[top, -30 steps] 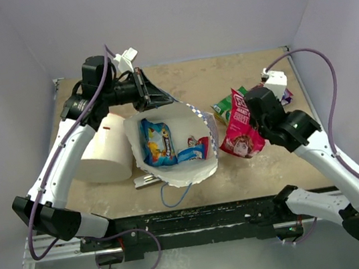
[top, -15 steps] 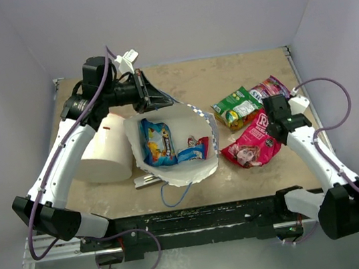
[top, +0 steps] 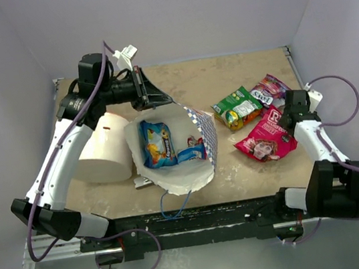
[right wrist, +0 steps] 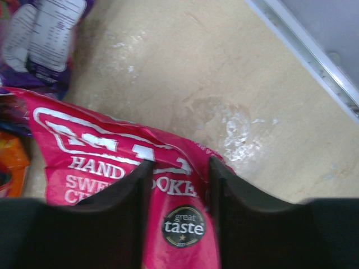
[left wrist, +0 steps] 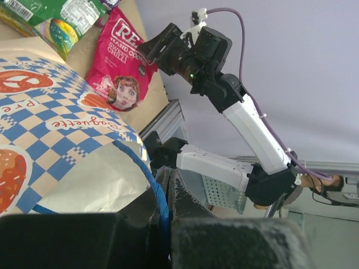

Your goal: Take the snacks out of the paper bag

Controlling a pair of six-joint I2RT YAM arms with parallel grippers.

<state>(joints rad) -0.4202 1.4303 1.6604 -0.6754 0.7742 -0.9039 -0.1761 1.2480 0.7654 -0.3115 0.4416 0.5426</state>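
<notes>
**A:** Start at your right claw (right wrist: 178, 168). The fingers stand spread and pinch nothing. The pink packet (right wrist: 84, 168) lies flat on the table (top: 224, 73) right under them, and its printed front shows through the gap.

**B:** And around it?

**A:** The purple packet (top: 269, 88) is just behind the pink one, and the green packet (top: 237, 107) is to the purple one's left. All three sit close together on the right half of the table, the green one right beside the bag (top: 200, 130).

**B:** Now your left claw (top: 161, 100).

**A:** It's pressed together on the bag's back rim, with paper and blue string pinched between the fingers. That rim is held up, and the bag's mouth gapes towards the overhead camera.

**B:** What's inside?

**A:** A blue packet (top: 157, 143) lies against the left wall. A smaller red-and-blue packet (top: 191, 152) sits beside it, lower right. Both rest on the cream lining.

**B:** And outward from the bag?

**A:** The white cylinder (top: 104, 149) lies on its side just beside the bag's left wall. A grey clip (top: 144, 179) peeks out at the bag's near left corner.
</notes>
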